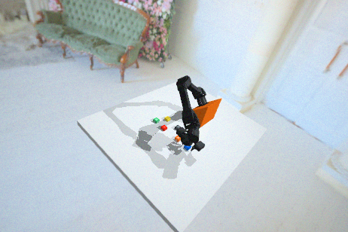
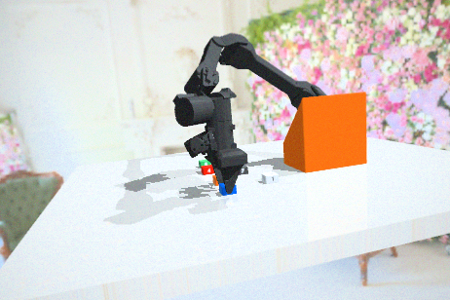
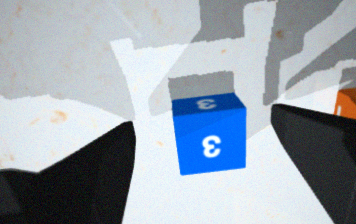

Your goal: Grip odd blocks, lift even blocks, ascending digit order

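In the top view, going left to right, a small green cube-shaped block (image 1: 156, 120) (image 2: 205, 163) comes first on the white rectangular table (image 1: 113, 151) (image 2: 156, 253), with a small red cube-shaped block (image 1: 164, 128) (image 2: 207, 169) near it, then a small yellow cube-shaped block (image 1: 167, 118). The red one shows a 4 in the exterior view. Next come a small orange cube-shaped block (image 1: 178, 138) (image 2: 215, 180) (image 3: 346, 105) and a small blue cube-shaped block (image 1: 187, 148) (image 2: 223, 189) (image 3: 212, 142), the latter printed with a white 3 and sitting on the table.

The black parallel-jaw gripper (image 1: 189, 145) (image 2: 229, 191) (image 3: 202, 121) points down over the blue block, its fingers spread, one on each side. The wrist view shows a gap on both sides of the block; neither finger appears to touch it.

Right of the gripper in the exterior view are a dark grey block (image 2: 244, 169), partly hidden, its digit too small to read, then a small white cube-shaped block (image 2: 270, 177) showing what is probably a 1, and a large orange slant-sided box (image 1: 209, 113) (image 2: 334, 132).
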`<move>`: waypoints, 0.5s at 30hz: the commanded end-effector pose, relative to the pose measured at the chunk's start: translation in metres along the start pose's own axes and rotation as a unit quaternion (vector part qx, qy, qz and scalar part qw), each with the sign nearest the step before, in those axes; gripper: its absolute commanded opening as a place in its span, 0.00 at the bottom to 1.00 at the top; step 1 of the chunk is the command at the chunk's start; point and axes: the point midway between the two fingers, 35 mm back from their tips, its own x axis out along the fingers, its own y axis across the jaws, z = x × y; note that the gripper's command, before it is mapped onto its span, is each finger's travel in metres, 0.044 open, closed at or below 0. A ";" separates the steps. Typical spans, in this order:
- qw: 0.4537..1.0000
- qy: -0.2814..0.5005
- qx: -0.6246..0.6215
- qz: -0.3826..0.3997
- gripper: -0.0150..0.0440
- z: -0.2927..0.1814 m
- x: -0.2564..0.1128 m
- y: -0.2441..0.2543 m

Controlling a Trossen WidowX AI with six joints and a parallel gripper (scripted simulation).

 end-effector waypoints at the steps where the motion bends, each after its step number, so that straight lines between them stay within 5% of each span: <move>1: 1.000 -0.001 -0.002 -0.001 0.49 0.000 0.001 0.000; 15: 1.000 -0.001 -0.002 -0.001 0.46 0.000 0.001 0.000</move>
